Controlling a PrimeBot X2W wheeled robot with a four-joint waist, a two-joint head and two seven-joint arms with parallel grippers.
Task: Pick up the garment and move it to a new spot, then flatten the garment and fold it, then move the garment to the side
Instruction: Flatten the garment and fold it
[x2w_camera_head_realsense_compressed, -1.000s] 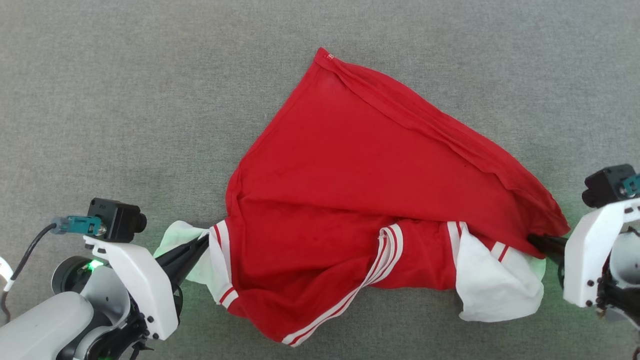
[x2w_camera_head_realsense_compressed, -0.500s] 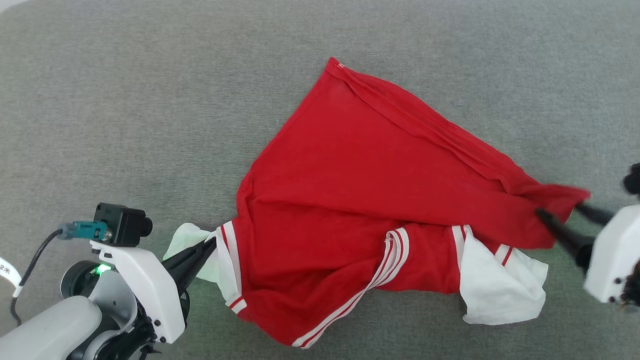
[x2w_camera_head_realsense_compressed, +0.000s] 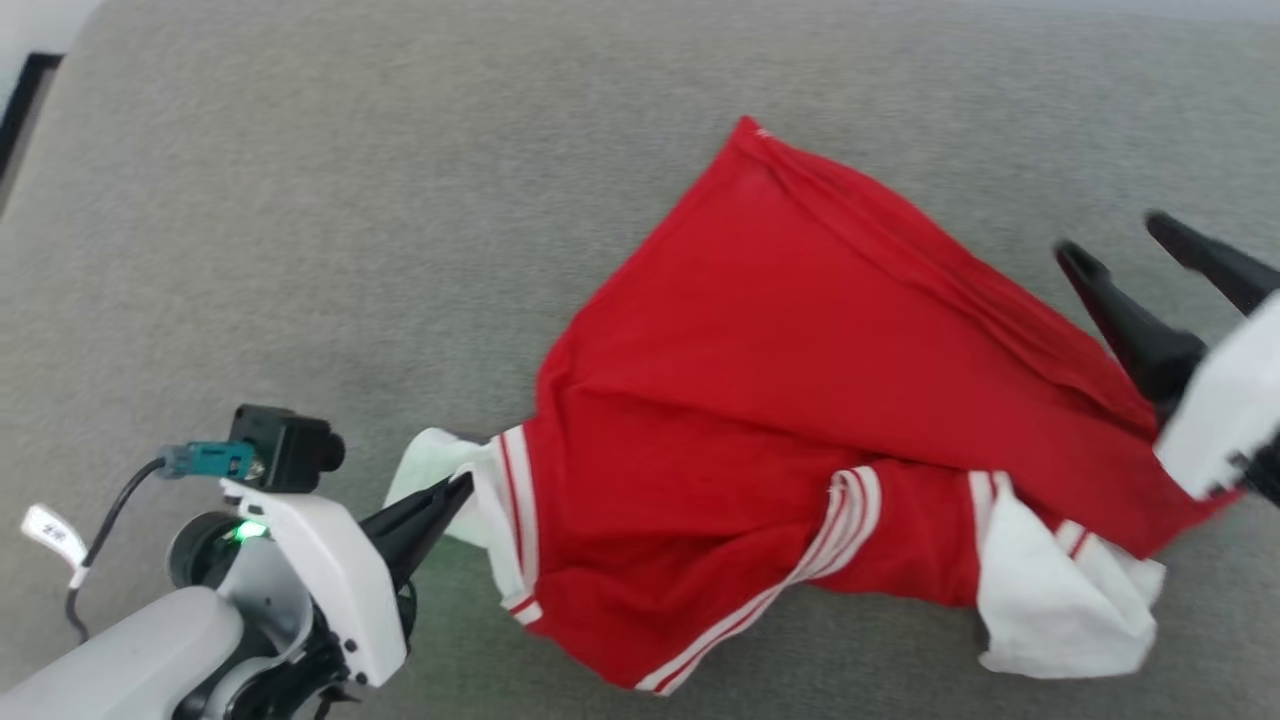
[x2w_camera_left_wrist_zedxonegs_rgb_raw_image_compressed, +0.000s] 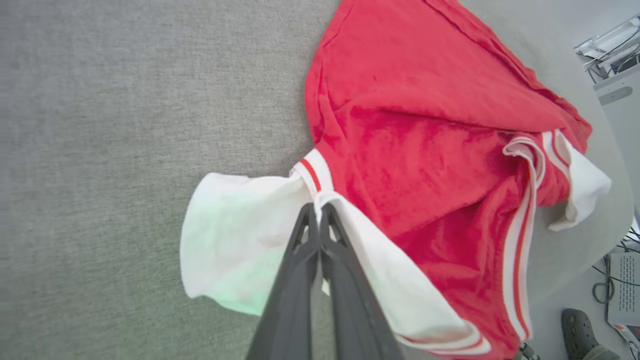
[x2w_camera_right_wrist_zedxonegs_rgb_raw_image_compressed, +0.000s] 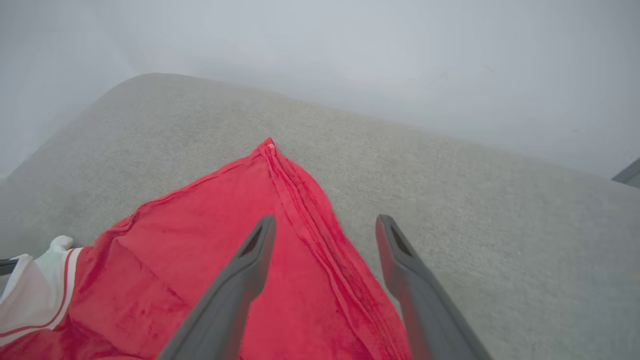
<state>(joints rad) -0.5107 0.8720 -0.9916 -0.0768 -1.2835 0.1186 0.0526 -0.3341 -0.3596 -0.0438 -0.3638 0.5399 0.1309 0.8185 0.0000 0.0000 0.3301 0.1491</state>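
Underneath: grey woven surface (x2w_camera_head_realsense_compressed: 300, 200), with the garment lying flat on it.
Garment (x2w_camera_head_realsense_compressed: 800, 400): red and spread in a rough triangle from the centre of the head view out to 3 o'clock. It is wrinkled, with its lower part folded over itself.
Hem corner (x2w_camera_head_realsense_compressed: 745, 125): the tip of the triangle, pointing to 12 o'clock. The doubled hem runs from it down toward 4 o'clock.
Sleeves: both white. One sleeve (x2w_camera_head_realsense_compressed: 430, 470) is at the garment's 8 o'clock edge, the other (x2w_camera_head_realsense_compressed: 1060, 610) is bunched at its 4 o'clock edge. Red-white trim marks each seam.
Striped band (x2w_camera_head_realsense_compressed: 800, 570): crosses the folded part from centre toward 6 o'clock.
Left gripper (x2w_camera_head_realsense_compressed: 455, 490): at 8 o'clock in the head view, fingers together and clamped on the garment. In its wrist view the tips (x2w_camera_left_wrist_zedxonegs_rgb_raw_image_compressed: 316, 207) meet where the white sleeve joins the trim.
Green glow (x2w_camera_left_wrist_zedxonegs_rgb_raw_image_compressed: 235, 295): tints the white cloth beside the left fingers.
Right gripper (x2w_camera_head_realsense_compressed: 1110, 235): at 3 o'clock in the head view and blurred. The fingers are wide apart with nothing between them, above the garment's hem edge.
Right wrist view: the gripper (x2w_camera_right_wrist_zedxonegs_rgb_raw_image_compressed: 325, 220) straddles the hem line, one finger over red cloth and the other over grey surface. I cannot tell whether either finger touches the cloth.
Shoe (x2w_camera_left_wrist_zedxonegs_rgb_raw_image_compressed: 580, 327): at 5 o'clock in the left wrist view, on the floor past the surface's rounded edge, with cables (x2w_camera_left_wrist_zedxonegs_rgb_raw_image_compressed: 600, 290) just beside it.
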